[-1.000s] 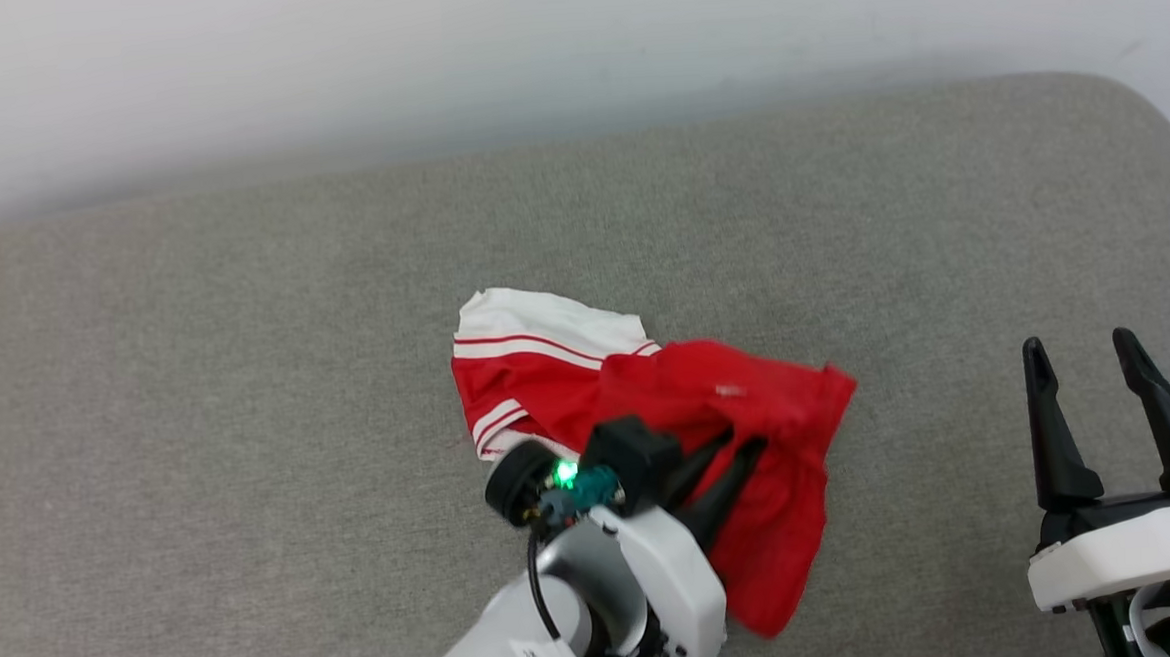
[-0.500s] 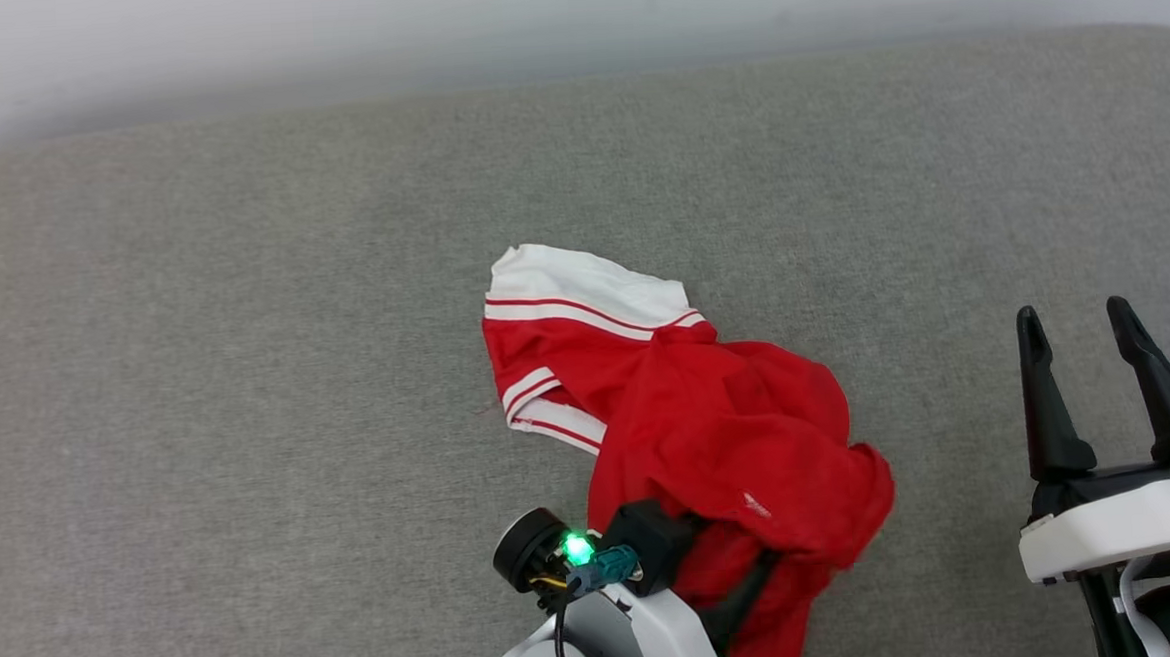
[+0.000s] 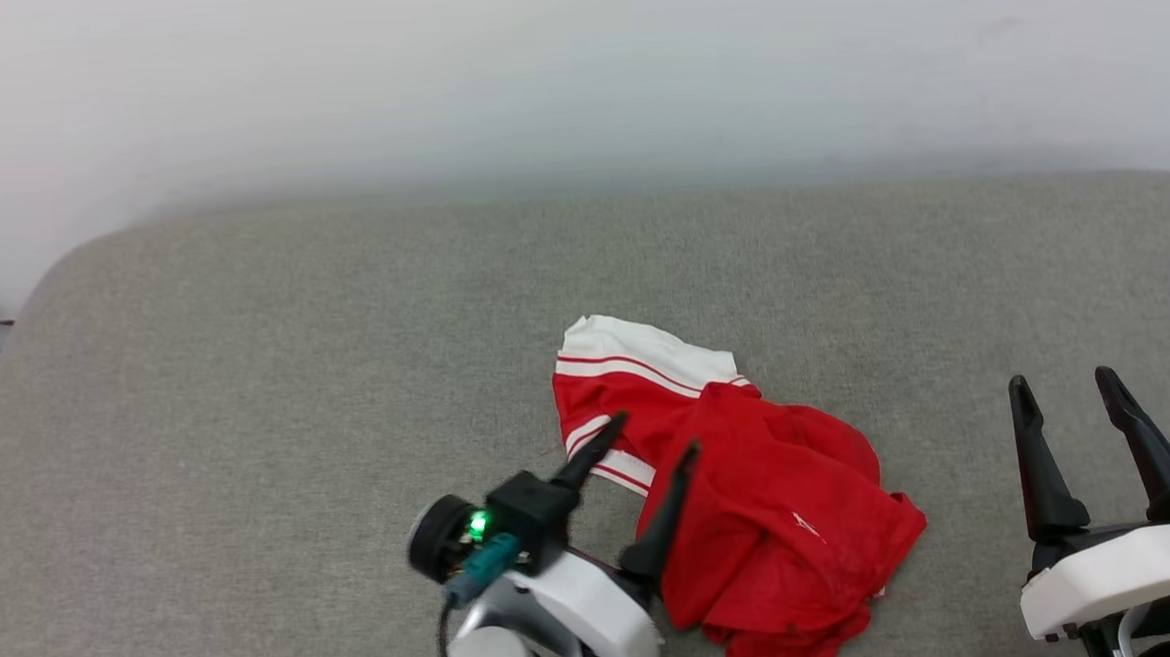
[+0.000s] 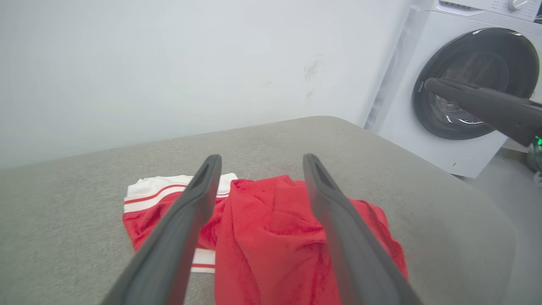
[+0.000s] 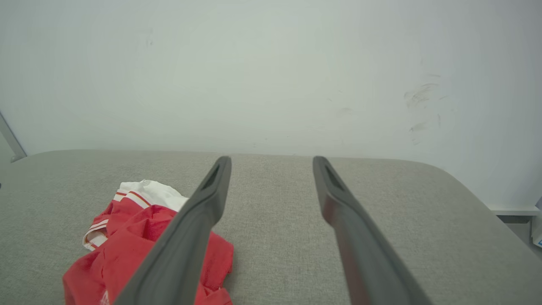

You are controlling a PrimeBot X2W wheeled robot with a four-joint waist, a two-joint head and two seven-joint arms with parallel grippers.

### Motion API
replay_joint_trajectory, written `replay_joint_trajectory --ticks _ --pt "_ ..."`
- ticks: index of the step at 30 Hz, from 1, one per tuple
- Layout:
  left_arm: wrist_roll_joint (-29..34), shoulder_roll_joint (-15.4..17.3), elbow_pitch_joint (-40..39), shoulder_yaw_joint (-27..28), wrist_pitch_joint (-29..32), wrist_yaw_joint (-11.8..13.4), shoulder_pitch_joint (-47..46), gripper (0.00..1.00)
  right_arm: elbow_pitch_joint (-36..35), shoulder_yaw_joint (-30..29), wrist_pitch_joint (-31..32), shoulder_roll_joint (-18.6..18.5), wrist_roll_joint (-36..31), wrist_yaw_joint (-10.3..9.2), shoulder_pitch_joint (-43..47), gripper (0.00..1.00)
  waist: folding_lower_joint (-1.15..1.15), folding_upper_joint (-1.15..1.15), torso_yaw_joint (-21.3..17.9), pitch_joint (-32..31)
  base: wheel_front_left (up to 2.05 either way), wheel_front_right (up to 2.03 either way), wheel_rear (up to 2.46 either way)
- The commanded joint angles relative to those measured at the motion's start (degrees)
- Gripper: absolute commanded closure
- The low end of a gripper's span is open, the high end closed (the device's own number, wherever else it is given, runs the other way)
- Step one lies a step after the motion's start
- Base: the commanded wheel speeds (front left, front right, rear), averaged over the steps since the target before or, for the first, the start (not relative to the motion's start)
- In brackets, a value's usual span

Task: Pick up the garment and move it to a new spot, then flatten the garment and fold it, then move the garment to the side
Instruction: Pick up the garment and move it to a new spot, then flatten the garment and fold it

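The left gripper (image 3: 649,443) has its two fingers spread wide with nothing between them; no cloth is pinched or hangs from either finger. Just ahead of those jaws and a little to their right lies the shirt (image 3: 770,519), a crumpled red heap on the grey cushion (image 3: 249,406). In the head view the right-hand finger crosses the heap's near edge. I cannot tell whether it touches the cloth, though the left wrist view suggests the fingers ride above it. The heap runs crosswise to the left jaws. Its white sleeve (image 3: 636,351) with red stripes sits beyond the left finger's tip, and the red bulk trails past the right finger and back toward the robot. So the long axis lies across the gap, not along it.

Further right, well apart from the shirt, the right gripper (image 3: 1062,384) is likewise wide open and empty. From its jaws the shirt lies off to the left, with bare cushion straight in front of the fingers.

By my reading, the shirt is loose and bunched at its spot, and flattening is the step to come. The left arm is much the nearer and could close on an edge with a short dip. The right would have to reach left across bare cushion to take the red end. Pulling the two ends apart along that axis looks the natural way to spread it.
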Motion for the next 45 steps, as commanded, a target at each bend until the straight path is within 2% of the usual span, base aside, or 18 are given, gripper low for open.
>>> replay_joint_trajectory --ticks 1,6,14,20,29,32,36,39,45 --pt "-0.1 0.7 -0.3 1.5 -0.5 1.2 1.1 0.0 -0.2 -0.1 0.3 0.0 0.6 -0.04 0.8 0.0 0.0 0.0 0.9 -1.8 0.0 0.0 0.0" --pt "-0.6 3.4 -1.7 7.4 -0.8 5.1 3.4 0.0 -0.6 0.0 0.7 0.0 0.8 -0.04 2.0 0.0 0.0 0.0 1.5 -2.8 0.0 0.0 0.0" --pt "-0.6 8.6 -5.0 15.3 -0.8 8.7 7.8 0.0 -0.9 0.3 0.9 0.0 1.0 -0.03 3.6 0.0 0.0 0.0 1.9 -3.6 0.0 0.0 0.0" --pt "-0.4 10.6 -6.4 17.3 -0.8 9.2 10.9 0.0 -1.2 0.3 1.4 0.0 1.1 -0.03 4.7 0.0 0.0 0.0 2.0 -4.1 0.0 0.0 0.0" --pt "-0.7 10.6 -7.0 17.4 -0.8 9.1 11.6 0.0 -0.8 0.0 3.4 0.0 1.7 -0.04 5.6 0.0 0.0 0.0 2.1 -4.1 0.0 0.0 0.0" --pt "-0.7 10.5 -7.0 17.3 -0.8 9.0 11.2 0.0 0.8 -0.2 7.2 0.1 3.0 -0.03 6.1 0.0 0.0 0.0 2.3 -3.9 0.0 0.0 0.0" --pt "-0.6 10.4 -7.1 17.1 -0.8 8.8 10.6 0.0 3.0 0.7 15.7 0.0 3.5 -0.03 5.5 0.0 0.0 0.0 3.1 -3.3 0.0 0.0 0.0" --pt "-0.4 10.1 -7.3 16.9 -0.8 8.8 10.2 0.0 2.9 4.1 22.2 -0.2 2.5 -0.03 3.9 0.0 0.0 0.0 4.0 -2.6 0.0 0.0 0.0" --pt "0.0 9.2 -8.0 17.4 -0.8 8.6 9.3 0.0 2.4 13.6 32.2 -5.6 5.4 -0.03 -0.5 0.0 0.0 0.0 5.6 -0.2 0.0 0.0 0.0"
